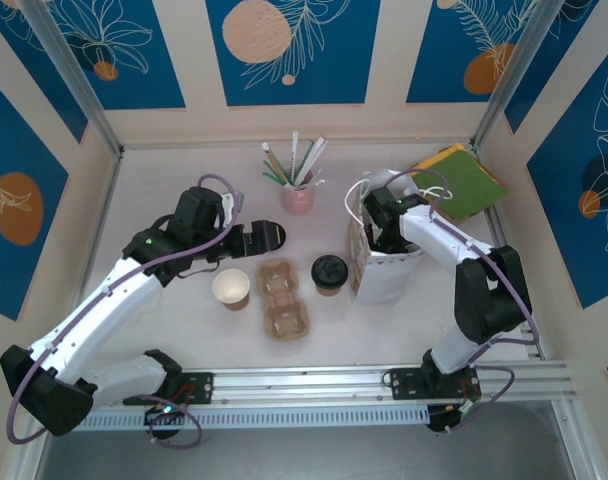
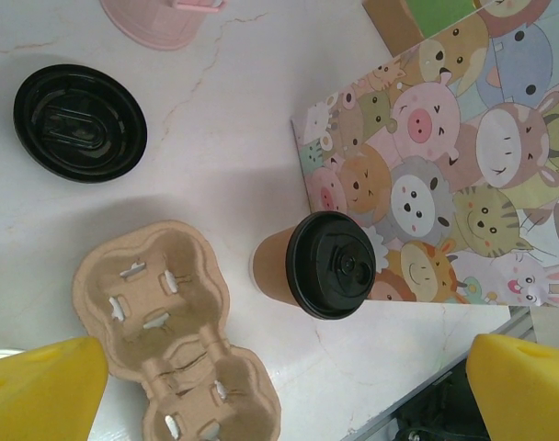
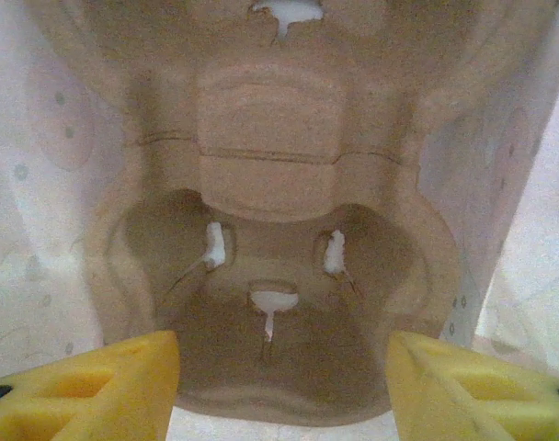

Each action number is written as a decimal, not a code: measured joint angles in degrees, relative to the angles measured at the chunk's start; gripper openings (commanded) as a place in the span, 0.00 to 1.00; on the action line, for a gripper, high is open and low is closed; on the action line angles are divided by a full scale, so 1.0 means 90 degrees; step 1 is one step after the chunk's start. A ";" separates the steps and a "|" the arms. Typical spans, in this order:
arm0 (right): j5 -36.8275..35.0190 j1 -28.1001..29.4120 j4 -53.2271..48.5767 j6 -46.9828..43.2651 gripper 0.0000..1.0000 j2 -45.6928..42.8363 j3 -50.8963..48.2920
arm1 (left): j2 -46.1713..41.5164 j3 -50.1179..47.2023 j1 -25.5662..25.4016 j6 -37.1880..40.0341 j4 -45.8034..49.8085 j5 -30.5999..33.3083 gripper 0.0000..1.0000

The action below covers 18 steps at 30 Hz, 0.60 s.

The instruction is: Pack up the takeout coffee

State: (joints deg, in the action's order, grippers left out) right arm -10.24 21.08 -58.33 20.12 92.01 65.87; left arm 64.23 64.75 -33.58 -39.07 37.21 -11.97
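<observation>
The small brown kraft paper cup with a round black plastic lid (image 1: 329,272) stands upright near the middle of the pale marbled tabletop (image 1: 164,180), closer to the near edge than the far one. It sits between an empty two-slot moulded-pulp cup tray (image 1: 284,298) on its left and a white paper bag printed with cartoon animals (image 1: 384,275) just beside it on its right. A lidless brown paper cup with a cream inside (image 1: 231,287) stands left of the tray. A loose round black plastic lid (image 2: 79,122) lies flat farther back, apart from the cup. A pink cup holding straws and sticks (image 1: 298,198) stands toward the far edge, and green and yellow flat sheets (image 1: 464,182) lie at the far right corner. The left gripper (image 2: 281,386) hangs above the tray and lidded cup, its yellow fingers spread wide and holding nothing. The right gripper (image 3: 279,386) reaches down into the bag, its yellow fingers apart. The near end of a second moulded-pulp tray (image 3: 270,165) lies between them at the bag's bottom. Whether the fingers touch that tray cannot be told.
</observation>
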 measured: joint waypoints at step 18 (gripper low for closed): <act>-0.0007 0.0000 -0.0175 0.0223 0.69 -0.0279 0.0000 | 0.0000 -0.0039 0.0000 -0.0066 -0.0046 -0.0007 1.00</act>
State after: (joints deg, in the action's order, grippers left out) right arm -10.31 21.08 -59.90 22.13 89.49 65.87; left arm 64.23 64.40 -33.58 -39.66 36.80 -12.03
